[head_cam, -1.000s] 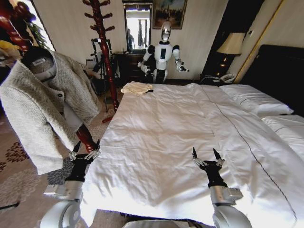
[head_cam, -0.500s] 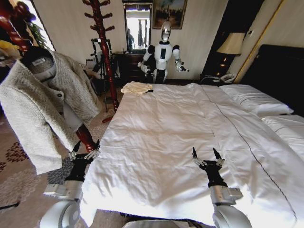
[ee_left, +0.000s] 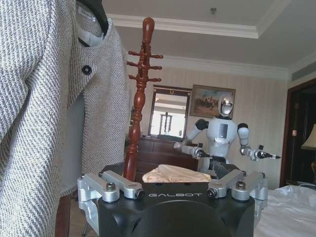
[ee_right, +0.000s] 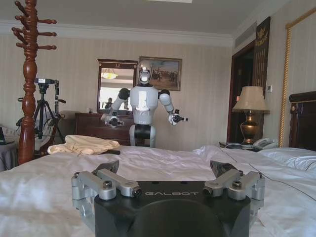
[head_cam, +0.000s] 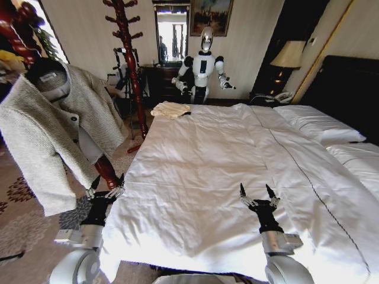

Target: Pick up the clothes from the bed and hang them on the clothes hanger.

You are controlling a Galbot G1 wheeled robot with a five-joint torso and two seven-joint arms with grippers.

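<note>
Jacket (head_cam: 50,127) on hanger (head_cam: 44,66) beside coat stand (head_cam: 127,56); both claws (head_cam: 105,188) (head_cam: 256,195) spread, empty, right one over bed (head_cam: 237,160).

The grey jacket (ee_left: 44,123) is hanging beside the left end effector (ee_left: 173,190), whose fingers are spread wide; a black hanger (ee_left: 96,15) seems to be sitting in its collar

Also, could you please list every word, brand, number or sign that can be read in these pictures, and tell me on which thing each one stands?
"GALBOT" on the black body of the left hand, in the left wrist view.
"GALBOT" on the black body of the right hand, in the right wrist view.
The white neck label inside the jacket carries small print, too small to read.
No other text is legible.
</note>
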